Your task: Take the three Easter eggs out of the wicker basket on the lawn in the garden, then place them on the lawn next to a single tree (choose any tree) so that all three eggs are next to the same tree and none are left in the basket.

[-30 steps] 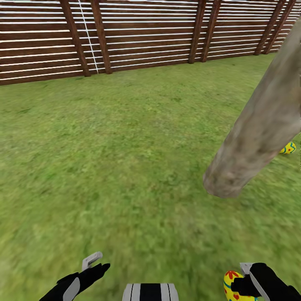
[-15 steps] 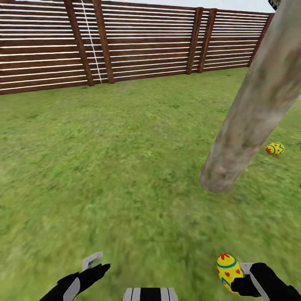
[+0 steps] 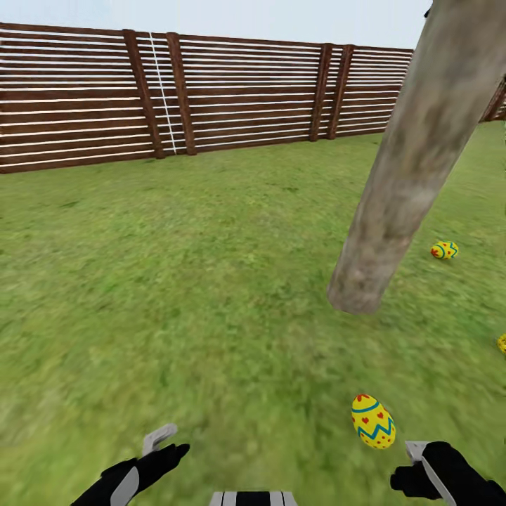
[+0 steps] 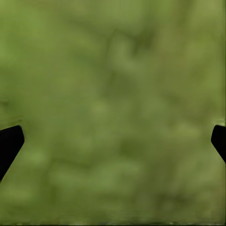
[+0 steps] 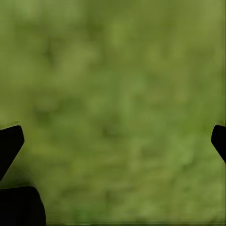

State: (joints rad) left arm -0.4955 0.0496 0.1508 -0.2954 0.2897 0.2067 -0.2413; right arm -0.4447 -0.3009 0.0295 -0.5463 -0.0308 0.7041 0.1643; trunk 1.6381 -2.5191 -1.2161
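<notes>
From your head view, the tree trunk (image 3: 404,161) rises out of the lawn (image 3: 176,281) and leans toward the upper right, with the brown slatted fence (image 3: 211,98) running across behind it. One Easter egg (image 3: 372,420) lies on the grass on your side of the trunk's base, near it, and just beside your right hand (image 3: 422,467) but apart from it. A second egg (image 3: 444,249) lies on the grass beyond and to the right of the trunk's base, also near it. A small yellow sliver (image 3: 502,343) shows at the frame's edge to the right of the trunk; you cannot tell what it is. Your left hand (image 3: 158,450) sits low over the grass, well apart from the trunk and from both eggs, with nothing in it. In your left wrist view, the two dark fingertips (image 4: 10,143) stand far apart at the frame's sides with blurred grass (image 4: 113,108) between them, so that hand is spread and empty. In your right wrist view, the fingertips (image 5: 10,141) are likewise spread wide over blurred grass (image 5: 117,103), released and holding nothing; a dark shape (image 5: 21,206) sits in one corner, too unclear to name.
</notes>
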